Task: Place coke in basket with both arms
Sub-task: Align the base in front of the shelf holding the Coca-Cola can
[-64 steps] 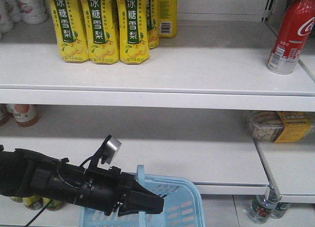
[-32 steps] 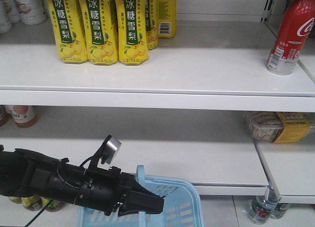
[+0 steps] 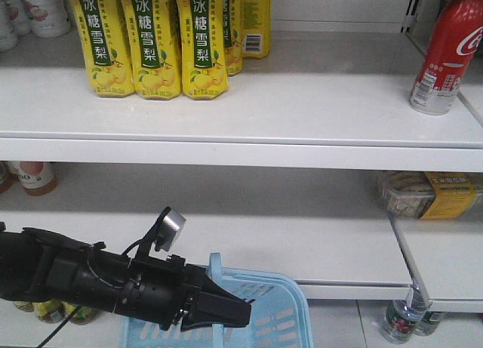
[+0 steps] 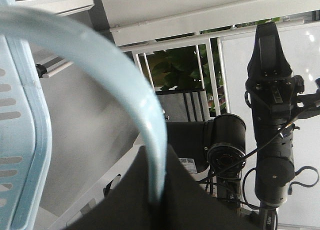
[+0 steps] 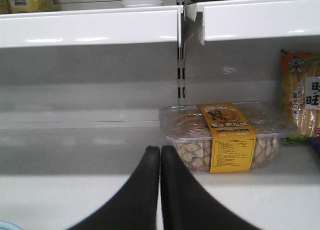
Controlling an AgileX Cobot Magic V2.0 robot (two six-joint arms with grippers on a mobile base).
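The left gripper (image 3: 235, 312) has its jaws clamped on the handle (image 3: 215, 276) of the basket (image 3: 281, 319), the coke (image 3: 447, 50) stands on the shelf (image 3: 302, 114) well above and right of the basket, and the right gripper (image 5: 160, 151), jaws pressed together, faces a box (image 5: 220, 135) up right of the basket

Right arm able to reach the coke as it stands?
Probably yes: the coke stands alone on the upper shelf, nothing in front. The right pincer is shut, facing the shelf below.
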